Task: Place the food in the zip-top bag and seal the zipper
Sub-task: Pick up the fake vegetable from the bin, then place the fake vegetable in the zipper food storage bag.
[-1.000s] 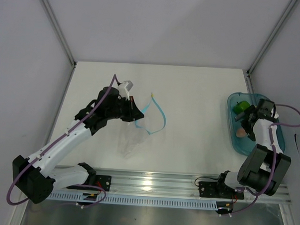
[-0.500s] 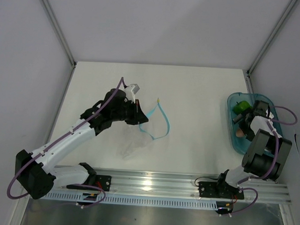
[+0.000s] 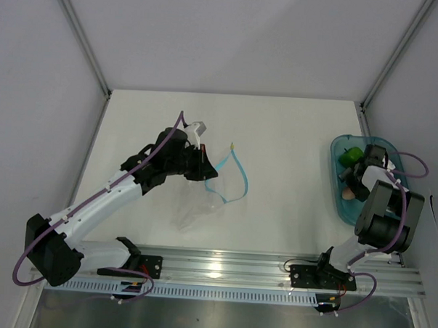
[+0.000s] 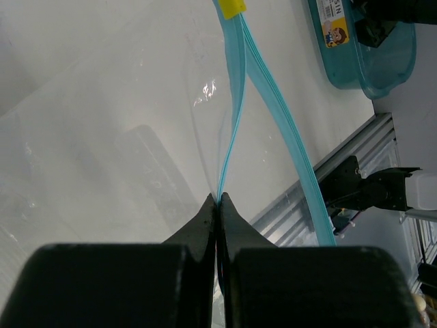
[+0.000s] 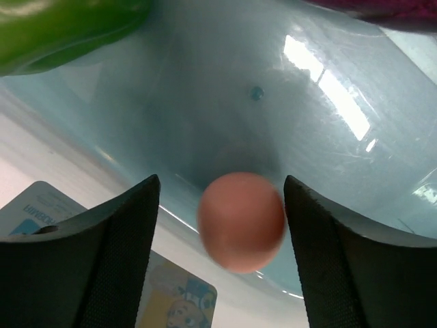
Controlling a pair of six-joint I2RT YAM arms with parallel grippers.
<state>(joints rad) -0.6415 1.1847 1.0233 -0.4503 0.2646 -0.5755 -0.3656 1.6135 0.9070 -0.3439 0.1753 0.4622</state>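
Observation:
My left gripper (image 3: 203, 170) is shut on one lip of the zip-top bag's light blue zipper (image 3: 237, 173) and holds the mouth open above the table; the clear bag (image 3: 195, 206) hangs crumpled below it. In the left wrist view my gripper (image 4: 218, 199) pinches the strip (image 4: 232, 130), and the other lip (image 4: 293, 157) swings away to the right. My right gripper (image 5: 240, 205) is open inside the teal tray (image 3: 388, 208), its fingers on either side of the beige-pink egg (image 5: 240, 220). The green pepper (image 5: 61, 31) lies beside it and also shows from above (image 3: 355, 153). The eggplant shows at the top right of the right wrist view; the yellow pepper is hidden.
The teal tray (image 5: 328, 137) stands at the table's right edge, with a sticker (image 5: 174, 301) on its side. A metal rail (image 3: 222, 269) runs along the near edge. Grey walls close in the left, back and right.
My left gripper has stayed about where it was, still shut on the bag's zipper lip. My right gripper has dipped further into the tray over the egg.

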